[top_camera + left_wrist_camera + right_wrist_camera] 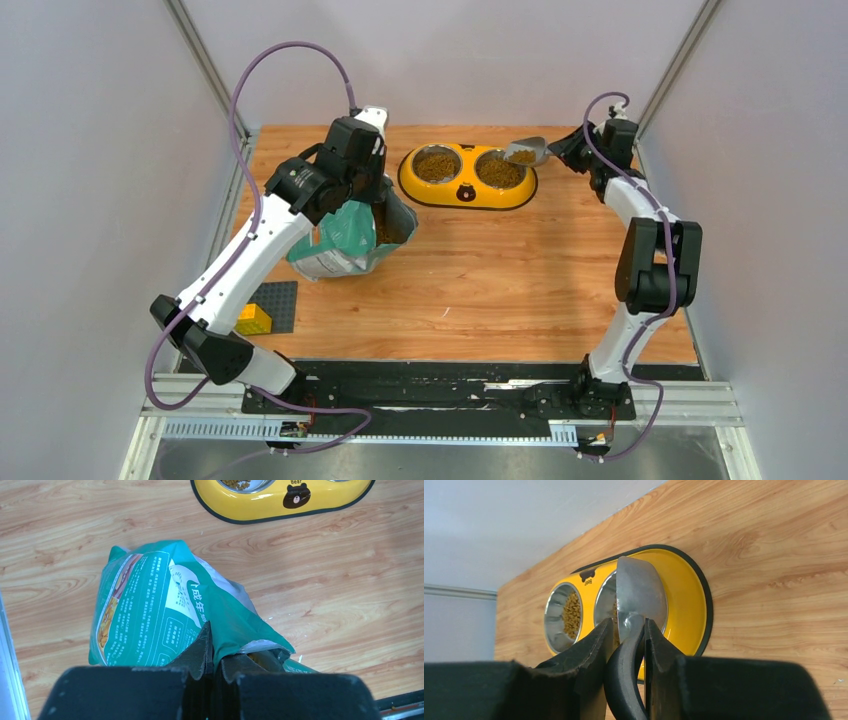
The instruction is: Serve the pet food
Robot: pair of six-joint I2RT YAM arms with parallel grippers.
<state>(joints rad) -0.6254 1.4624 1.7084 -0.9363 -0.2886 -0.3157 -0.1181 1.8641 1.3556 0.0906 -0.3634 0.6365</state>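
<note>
two steel bowls [416, 165] were seen set side by side in a yellow feeder [467, 193] at the far side of the wooden table [500, 280], and both were filled with brown kibble [437, 167]. more kibble was carried in a grey scoop [525, 153], which was held over the far right edge of the one on the right. whether the rim was touched by it could not be told. the scoop's handle was gripped by the right claw [558, 150].

from the right wrist, the right claw [629, 630] was seen clenched on the dark handle. the scoop [640, 592] was viewed from behind, in front of the nearer bowl. kibble [570, 615] was shown in the farther bowl of the feeder [689, 600].

a teal-green pouch [345, 240] was stood on the table near the left of the feeder, apart from it and tilted. its mouth was opened toward the feeder, and kibble was visible inside. its upper edge was pinched by the left claw [378, 200].

from the left wrist, the left claw [214, 647] was seen clenched on the top edge of the pouch [150, 605]. beyond it, the feeder [260, 507] was shown with a bear mark on its side and some kibble [235, 484] in a bowl.

a dark studded plate [283, 298] was laid near the table's left edge beside the left arm, with a yellow block [254, 320] at its near left corner.
</note>
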